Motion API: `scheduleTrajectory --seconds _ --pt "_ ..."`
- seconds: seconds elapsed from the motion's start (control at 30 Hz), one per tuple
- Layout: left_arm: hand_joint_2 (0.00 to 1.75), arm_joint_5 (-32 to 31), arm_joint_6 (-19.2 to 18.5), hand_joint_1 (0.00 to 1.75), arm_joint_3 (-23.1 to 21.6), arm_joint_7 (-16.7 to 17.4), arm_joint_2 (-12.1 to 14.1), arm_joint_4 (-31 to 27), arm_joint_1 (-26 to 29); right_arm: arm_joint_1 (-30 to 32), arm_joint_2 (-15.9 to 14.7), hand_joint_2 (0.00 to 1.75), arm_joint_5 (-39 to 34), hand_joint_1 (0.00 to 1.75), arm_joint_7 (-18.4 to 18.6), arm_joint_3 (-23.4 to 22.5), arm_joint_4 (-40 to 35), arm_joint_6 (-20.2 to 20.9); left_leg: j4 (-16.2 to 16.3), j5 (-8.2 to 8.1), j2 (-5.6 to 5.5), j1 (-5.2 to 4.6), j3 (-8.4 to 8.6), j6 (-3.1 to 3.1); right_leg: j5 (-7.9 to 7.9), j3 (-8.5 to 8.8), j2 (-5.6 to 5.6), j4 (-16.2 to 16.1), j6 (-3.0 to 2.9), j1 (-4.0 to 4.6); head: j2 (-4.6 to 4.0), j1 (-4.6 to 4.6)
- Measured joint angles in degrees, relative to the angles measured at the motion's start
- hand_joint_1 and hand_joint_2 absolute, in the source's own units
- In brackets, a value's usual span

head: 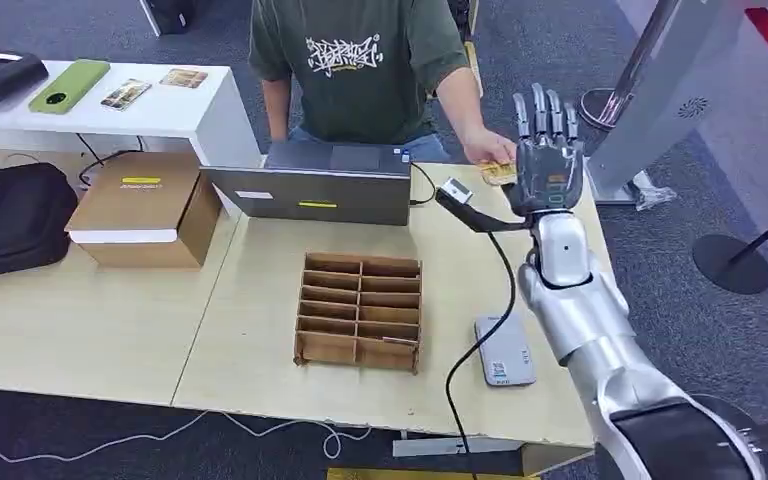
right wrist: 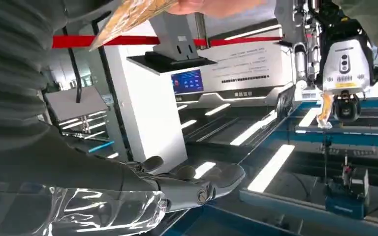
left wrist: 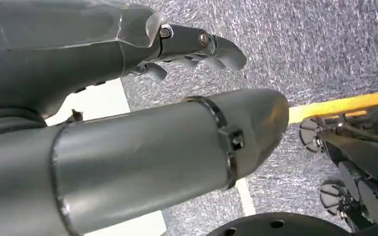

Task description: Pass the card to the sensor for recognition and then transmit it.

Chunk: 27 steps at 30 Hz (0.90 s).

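Note:
A person's hand (head: 482, 148) holds a yellowish card (head: 498, 173) at the table's far right edge; the same card (right wrist: 128, 14) shows in the right wrist view, apart from my fingers (right wrist: 197, 183). My right hand (head: 545, 150) is raised beside the card with its fingers spread upward, holding nothing. A black wrist camera with a cable is fixed just left of that hand. A grey card reader (head: 505, 350) lies flat near the front edge. My left hand (left wrist: 197, 44) hangs over the floor with nothing in it.
A wooden compartment box (head: 360, 310) stands mid-table, a laptop (head: 325, 182) behind it and a cardboard box (head: 145, 205) to the left. The black cable (head: 480, 340) runs across the table's right part. The person (head: 360, 60) stands behind the table.

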Motion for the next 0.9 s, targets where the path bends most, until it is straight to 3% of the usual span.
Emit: scheduleTrajectory --seconds 0.33,0.83,0.87,0.9 --pt "0.0 1.0 -0.3 0.0 0.0 0.0 0.3 -0.3 0.1 -3.1 1.2 1.75 -0.2 0.0 -2.5 0.3 7.3 -1.9 0.0 0.0 -0.01 0.0 -0.01 0.0 0.0 -0.01 0.0 0.0 0.0 0.0 0.0 0.0" --pt "0.0 1.4 -0.7 0.0 0.0 0.0 0.7 -0.4 0.4 -3.5 1.4 1.75 -0.7 0.0 -3.6 0.3 9.2 -1.8 0.0 0.0 -0.01 -0.01 -0.01 0.0 0.0 0.0 0.0 0.0 0.0 0.0 0.0 0.0" --pt "0.0 1.5 -0.8 0.0 0.0 0.0 0.7 -0.4 0.4 -3.6 1.4 1.75 -1.0 0.44 -3.6 0.3 9.4 -1.5 0.0 0.0 -0.01 -0.01 -0.01 0.0 0.0 -0.01 0.0 0.0 0.0 0.0 0.0 0.0" --pt "0.0 1.6 -0.9 0.0 0.0 0.0 0.8 -0.4 0.5 -3.8 1.4 1.75 -1.2 1.75 -3.9 0.3 9.8 -0.7 0.0 0.0 -0.01 0.0 -0.01 0.0 0.0 -0.01 0.0 0.0 0.0 0.0 0.0 0.0"
